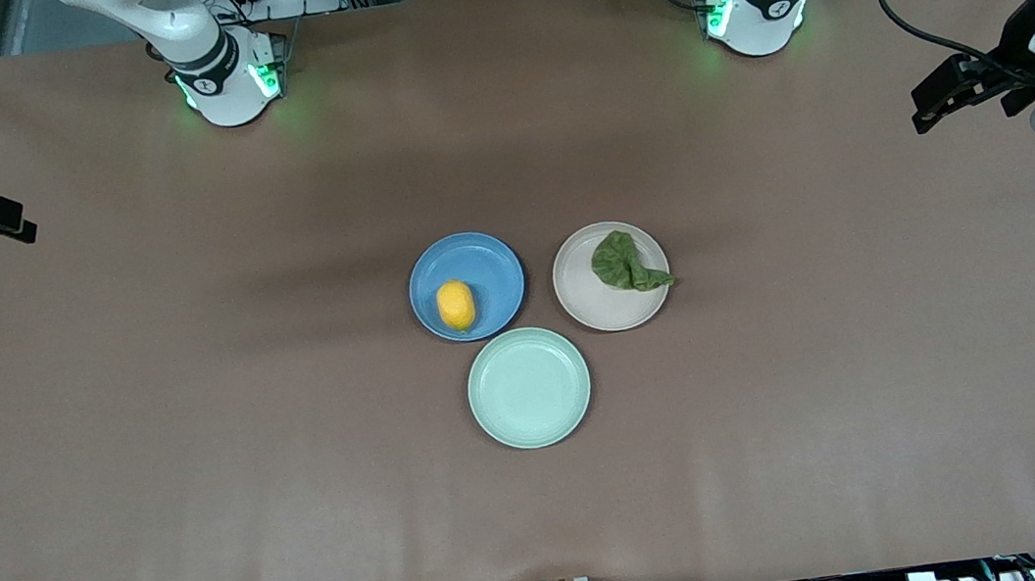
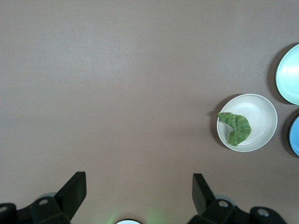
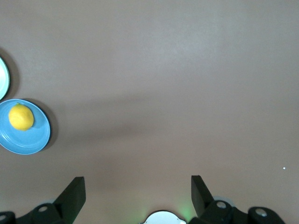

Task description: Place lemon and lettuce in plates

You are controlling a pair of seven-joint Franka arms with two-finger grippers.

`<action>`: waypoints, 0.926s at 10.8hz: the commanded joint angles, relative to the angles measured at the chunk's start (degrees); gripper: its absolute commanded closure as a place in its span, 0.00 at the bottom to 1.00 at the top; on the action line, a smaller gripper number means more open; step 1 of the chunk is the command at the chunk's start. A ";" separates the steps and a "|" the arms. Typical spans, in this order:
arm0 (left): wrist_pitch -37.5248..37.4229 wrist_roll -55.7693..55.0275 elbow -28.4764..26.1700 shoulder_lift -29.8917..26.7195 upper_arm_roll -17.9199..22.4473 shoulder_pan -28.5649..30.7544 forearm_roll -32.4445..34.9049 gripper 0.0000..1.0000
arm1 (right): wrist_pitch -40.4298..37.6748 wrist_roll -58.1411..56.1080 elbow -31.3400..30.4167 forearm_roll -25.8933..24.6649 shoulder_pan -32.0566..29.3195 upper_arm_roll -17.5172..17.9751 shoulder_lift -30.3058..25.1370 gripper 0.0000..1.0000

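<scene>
The yellow lemon (image 1: 455, 305) (image 3: 21, 116) lies in the blue plate (image 1: 491, 274) (image 3: 32, 140). On the beige plate (image 1: 593, 306) (image 2: 261, 112) beside it rests the green lettuce (image 1: 628, 263) (image 2: 237, 128), its thin tail reaching over the rim toward the left arm's end. My left gripper (image 1: 925, 110) (image 2: 139, 179) hangs open and empty over bare table at the left arm's end, well away from the plates. My right gripper (image 1: 15, 222) (image 3: 138, 182) hangs open and empty over the right arm's end.
A pale mint-green plate (image 1: 528, 387) (image 2: 289, 74) with nothing on it sits just nearer the front camera than the two others, almost touching them. Both arm bases (image 1: 230, 79) (image 1: 754, 5) stand along the table's edge farthest from the front camera.
</scene>
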 commanded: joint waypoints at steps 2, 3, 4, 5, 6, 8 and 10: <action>0.47 1.70 -0.96 -1.34 -0.29 0.69 -0.69 0.00 | 3.10 0.69 -2.22 -0.11 -2.22 0.87 -1.95 0.00; 0.47 1.70 -0.87 -1.25 -0.29 0.69 -0.69 0.00 | 3.11 0.69 -1.87 -0.11 -2.31 0.96 -1.33 0.00; 0.47 1.70 -0.69 -1.08 -0.29 0.78 -0.61 0.00 | 3.11 0.69 -1.34 -0.72 -1.44 0.87 -0.98 0.00; 0.47 1.79 -0.61 -0.99 -0.20 0.78 -0.26 0.00 | 3.29 0.78 -0.99 -0.73 -1.26 0.87 -0.54 0.00; 0.47 1.79 -0.52 -1.08 -0.02 0.78 -0.08 0.00 | 3.98 0.78 -0.72 -0.64 -1.26 0.87 -0.28 0.00; 0.47 2.22 -0.43 -0.90 0.15 0.78 -0.25 0.00 | 5.22 0.78 -0.72 -0.55 -1.35 0.87 -0.19 0.00; 0.47 2.31 0.09 -0.81 0.24 0.87 -0.34 0.00 | 5.40 0.78 -0.72 -0.64 -1.17 0.87 0.08 0.00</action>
